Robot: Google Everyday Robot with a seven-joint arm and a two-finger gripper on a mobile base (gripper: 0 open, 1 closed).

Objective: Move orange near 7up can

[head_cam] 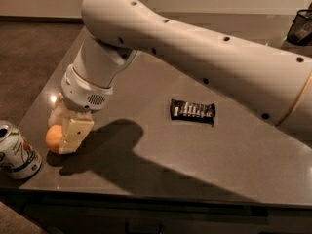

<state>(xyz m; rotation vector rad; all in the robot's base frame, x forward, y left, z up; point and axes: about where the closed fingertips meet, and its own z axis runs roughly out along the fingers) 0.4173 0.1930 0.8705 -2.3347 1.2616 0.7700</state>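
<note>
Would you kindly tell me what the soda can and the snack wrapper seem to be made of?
The 7up can looks like aluminium, with a glossy print and a bright silver top. The snack wrapper is probably plastic film, dark with shiny highlights. The hand releases the orange beside the can, near the table corner.

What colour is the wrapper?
Black wrapper, camera view; gripper releases the orange by the table's left edge.

We log a black snack bar wrapper (pixel 192 111) lying flat near the middle of the grey table (pixel 146 184). A black mesh basket (pixel 301 27) stands at the far right.
</note>
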